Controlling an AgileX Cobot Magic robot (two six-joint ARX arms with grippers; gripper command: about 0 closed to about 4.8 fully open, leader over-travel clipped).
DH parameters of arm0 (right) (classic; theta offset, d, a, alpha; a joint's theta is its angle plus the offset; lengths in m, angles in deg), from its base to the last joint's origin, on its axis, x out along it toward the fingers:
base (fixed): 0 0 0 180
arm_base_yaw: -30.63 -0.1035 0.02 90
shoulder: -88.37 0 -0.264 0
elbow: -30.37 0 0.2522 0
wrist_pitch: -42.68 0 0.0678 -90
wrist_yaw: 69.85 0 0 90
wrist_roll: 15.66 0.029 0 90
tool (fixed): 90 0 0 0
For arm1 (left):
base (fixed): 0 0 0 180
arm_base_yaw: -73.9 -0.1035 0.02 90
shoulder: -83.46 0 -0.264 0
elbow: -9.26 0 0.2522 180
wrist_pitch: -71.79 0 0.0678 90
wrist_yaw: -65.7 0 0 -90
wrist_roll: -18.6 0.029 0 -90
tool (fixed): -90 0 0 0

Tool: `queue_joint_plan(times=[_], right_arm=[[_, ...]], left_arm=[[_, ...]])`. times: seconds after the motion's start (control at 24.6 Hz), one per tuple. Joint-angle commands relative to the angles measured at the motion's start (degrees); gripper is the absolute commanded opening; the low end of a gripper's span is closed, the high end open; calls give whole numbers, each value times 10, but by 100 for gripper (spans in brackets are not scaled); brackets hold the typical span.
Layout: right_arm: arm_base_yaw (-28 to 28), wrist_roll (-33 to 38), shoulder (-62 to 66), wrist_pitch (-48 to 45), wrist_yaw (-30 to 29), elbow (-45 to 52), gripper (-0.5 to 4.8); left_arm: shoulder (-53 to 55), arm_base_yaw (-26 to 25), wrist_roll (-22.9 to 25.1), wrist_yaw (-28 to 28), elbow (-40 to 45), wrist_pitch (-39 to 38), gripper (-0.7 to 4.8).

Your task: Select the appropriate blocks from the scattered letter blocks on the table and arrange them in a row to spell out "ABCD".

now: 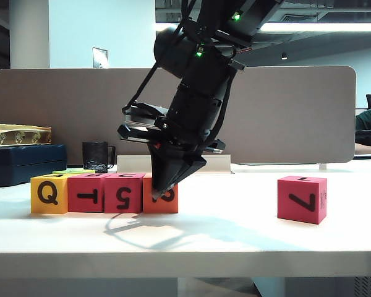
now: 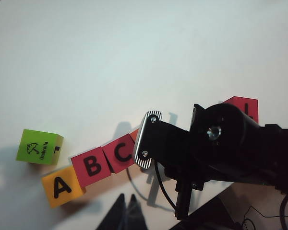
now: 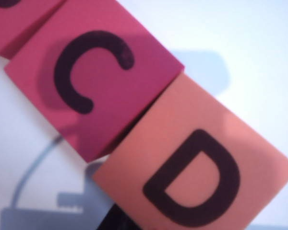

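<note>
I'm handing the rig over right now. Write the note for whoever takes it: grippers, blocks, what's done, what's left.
Left gripper: shut, empty, hanging above the table near the A block.
Right gripper: down at the D block, in front of it in the exterior view; shut, empty.
Blocks: A, B, C, D stand in a row, tops up; D sits slightly askew against C.
Green block is beside A; the 7 block stands apart, to the right in the exterior view.
Done: ABCD spelled.
Left: likely square up D, withdraw the right arm.

Row cubes (image 2: 93, 165) read A, B, C, D on top (fronts Q, T, 5); lime-green cube (image 2: 38, 147) says "Umbrella".
</note>
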Motion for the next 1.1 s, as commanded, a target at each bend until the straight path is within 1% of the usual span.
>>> queue_joint_plan(times=[0.04,0.2,0.24,0.33,0.37,0.49,0.61,0.65,0.69,0.85,0.93,1.1], right_arm=[[-1,-1,-2,-18,-10,-3,-2],[-1,-1,-2,-19,-17,-3,-2],[-1,0,-2,-12,-31,-3,-2],[-1,0,-2,14,-61,-7,-2],[-2,0,-2,43,-64,-17,-2],[-2,0,-4,78,-61,-34,-2],[1,-6,-11,114,-37,-56,-2],[1,-15,-13,127,-20,-65,-2],[1,-30,-15,149,15,-81,-2],[5,-47,-15,160,80,-93,-2],[10,-47,-14,160,91,-93,-2],[23,-47,-3,153,90,-93,-2]], left_arm=[[-4,0,6,2,-2,12,-6],[-3,0,7,2,-2,11,-6],[-4,0,8,2,-2,11,-6],[-3,-3,11,2,-2,12,-6],[-3,-6,11,1,-2,12,-6],[-3,-9,11,2,-2,12,-6],[-3,-16,12,3,-2,12,-6],[-3,-16,12,2,-2,12,-6],[-3,-16,12,2,-2,11,-6],[-3,-22,20,1,-2,12,-6],[-3,-22,22,1,-2,12,-6],[-3,-23,22,1,-2,12,-6]])
